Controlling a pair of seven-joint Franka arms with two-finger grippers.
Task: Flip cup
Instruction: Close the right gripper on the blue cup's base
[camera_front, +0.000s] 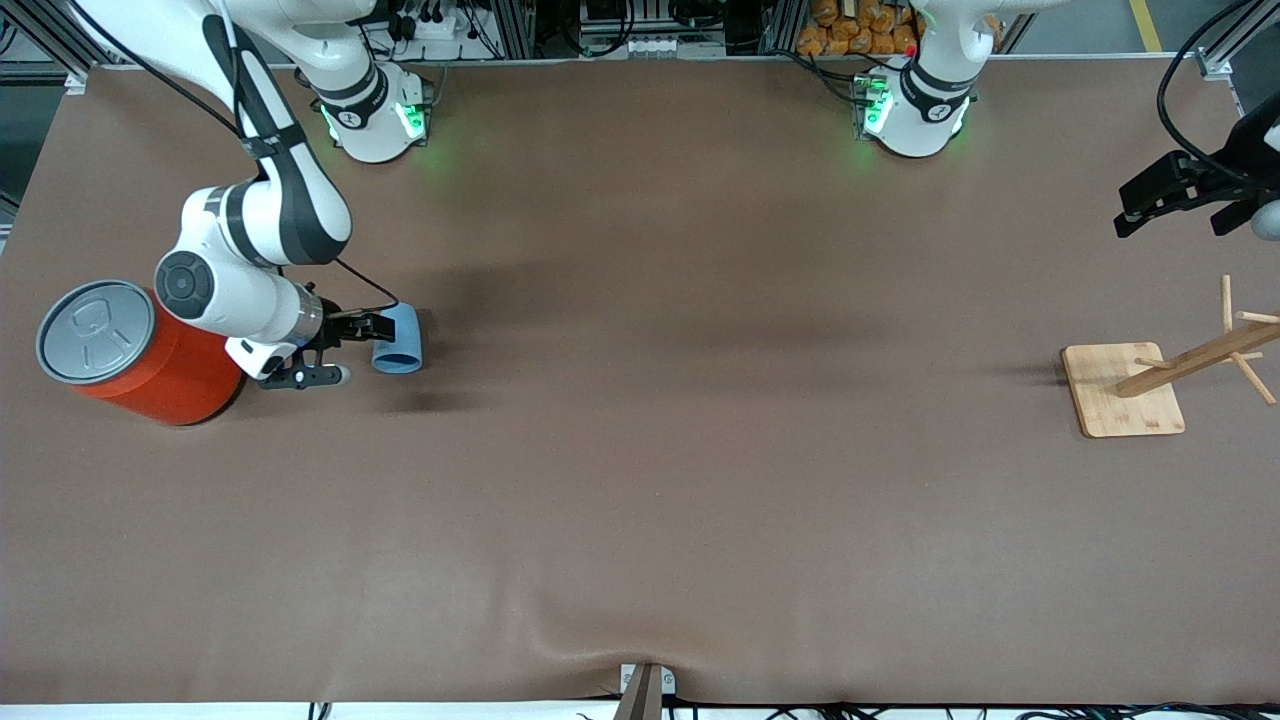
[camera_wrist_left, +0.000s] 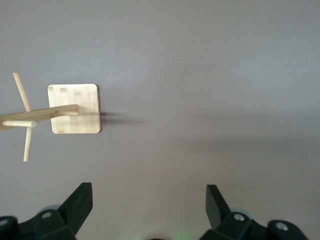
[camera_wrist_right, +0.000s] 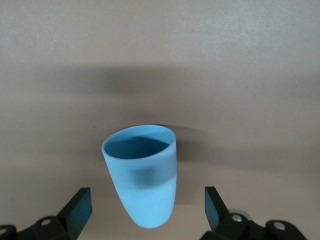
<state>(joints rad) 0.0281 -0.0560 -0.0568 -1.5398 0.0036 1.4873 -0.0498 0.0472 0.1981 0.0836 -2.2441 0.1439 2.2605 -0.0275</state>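
Note:
The light-blue cup (camera_front: 398, 340) lies on its side on the brown table, beside the orange can and toward the right arm's end. In the right wrist view the cup (camera_wrist_right: 144, 175) has its mouth turned away from the hand and its closed end toward it. My right gripper (camera_front: 345, 352) is above and short of the cup and open. Its fingers (camera_wrist_right: 80, 206) have not yet reached the closed end. My left gripper (camera_front: 1172, 196) is open and empty, waiting in the air at the left arm's end of the table (camera_wrist_left: 149, 202).
A large orange can with a grey lid (camera_front: 140, 355) stands right beside the right wrist. A wooden rack with pegs on a square base (camera_front: 1122, 390) stands at the left arm's end and shows in the left wrist view (camera_wrist_left: 75, 108).

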